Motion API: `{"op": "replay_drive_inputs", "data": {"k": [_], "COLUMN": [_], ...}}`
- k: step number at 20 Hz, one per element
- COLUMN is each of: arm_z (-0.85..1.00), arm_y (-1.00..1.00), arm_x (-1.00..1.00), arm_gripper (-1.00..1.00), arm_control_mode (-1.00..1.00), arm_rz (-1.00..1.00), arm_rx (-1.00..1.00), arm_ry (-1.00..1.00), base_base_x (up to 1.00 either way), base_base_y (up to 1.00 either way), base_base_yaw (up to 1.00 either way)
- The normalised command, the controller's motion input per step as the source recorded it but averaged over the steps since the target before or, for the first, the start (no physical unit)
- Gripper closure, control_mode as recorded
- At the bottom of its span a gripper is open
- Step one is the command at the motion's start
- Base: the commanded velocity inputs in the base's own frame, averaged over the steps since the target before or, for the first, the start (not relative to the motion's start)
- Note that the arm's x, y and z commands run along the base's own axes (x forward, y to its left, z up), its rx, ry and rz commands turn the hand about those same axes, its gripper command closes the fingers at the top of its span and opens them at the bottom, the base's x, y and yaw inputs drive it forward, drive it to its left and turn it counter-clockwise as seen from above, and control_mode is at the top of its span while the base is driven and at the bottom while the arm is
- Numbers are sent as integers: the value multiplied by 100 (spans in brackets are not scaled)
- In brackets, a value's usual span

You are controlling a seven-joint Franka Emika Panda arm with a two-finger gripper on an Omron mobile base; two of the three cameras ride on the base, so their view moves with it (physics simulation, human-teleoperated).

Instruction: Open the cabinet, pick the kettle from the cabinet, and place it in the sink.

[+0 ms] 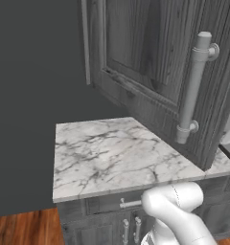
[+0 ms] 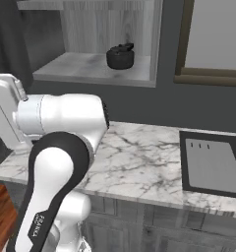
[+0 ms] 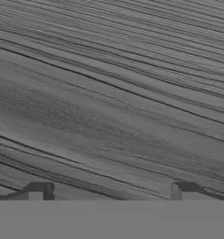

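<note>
The cabinet door [image 1: 150, 62] stands swung out over the counter, dark grey wood grain with a long light-grey bar handle [image 1: 193, 86]. In the right base view the cabinet's inside [image 2: 90, 66] is exposed, and the small black kettle [image 2: 120, 56] sits upright on its pale shelf. The sink [image 2: 213, 165], a dark basin with a light grey panel, is set in the counter at the right. My gripper [image 3: 110, 191] is open, its two dark fingertips [image 3: 39, 189] far apart, nothing between them. It faces a grey wood-grain surface from very close.
A white marble counter [image 1: 107, 153] runs under the cabinet, with grey drawers and thin silver handles [image 1: 131, 203] below it. My white arm [image 2: 61, 147] rises at the left of the right base view. A framed window [image 2: 213, 39] hangs above the sink.
</note>
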Motion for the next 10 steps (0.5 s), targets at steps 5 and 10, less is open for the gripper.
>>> {"op": "replay_drive_inputs", "data": {"k": [5,10], "arm_z": [-2,0], "arm_y": [53,52], "arm_x": [-20,-13], "arm_gripper": [-100,-100], "arm_control_mode": [-100,-100], "arm_rz": [0,-3], "arm_rx": [-2,-2], "arm_ry": [-16,-18], "base_base_x": [0,0], "base_base_y": [0,0], "base_base_yaw": [0,0]}}
